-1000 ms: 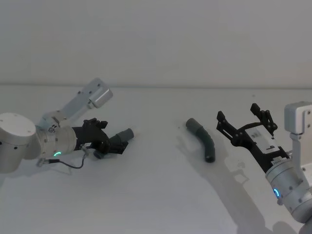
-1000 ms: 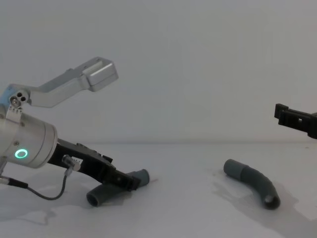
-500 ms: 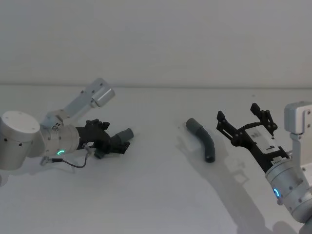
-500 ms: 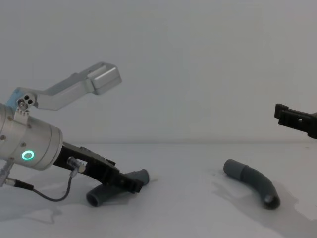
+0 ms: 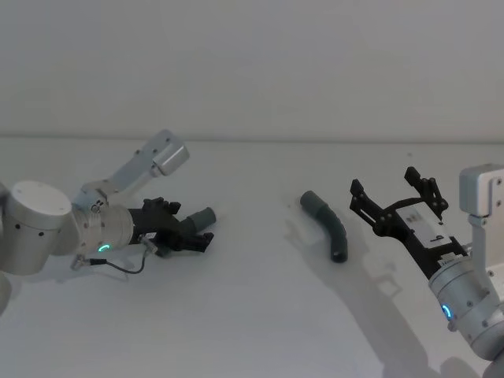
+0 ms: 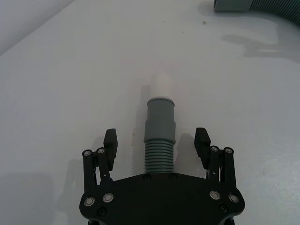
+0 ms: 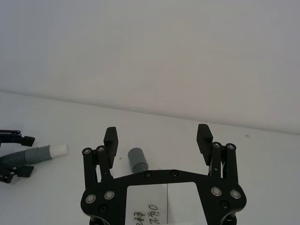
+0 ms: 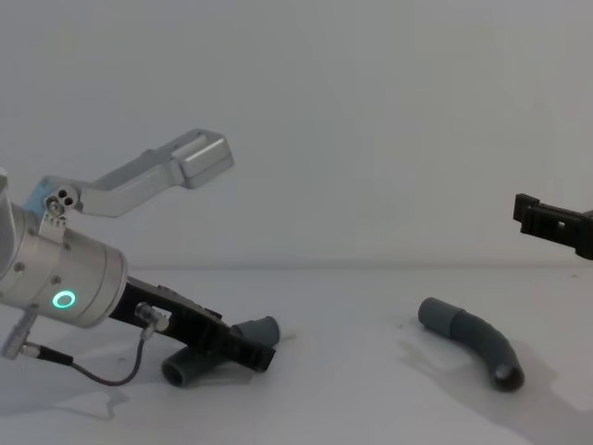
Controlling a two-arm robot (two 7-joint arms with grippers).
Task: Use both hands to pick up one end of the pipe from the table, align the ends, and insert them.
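One white-tipped ribbed pipe piece (image 6: 159, 137), one plain-cuffed pipe piece (image 8: 471, 336)

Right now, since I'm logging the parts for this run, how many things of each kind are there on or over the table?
Hose pieces: 2, the white-tipped piece inside the open left gripper, and the plain piece lying free on the table.
Grippers: 2, the left gripper and the right gripper, both open.
Total: 4.

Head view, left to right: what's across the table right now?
Left gripper, open → loose pipe piece lying on the table → right gripper, open.
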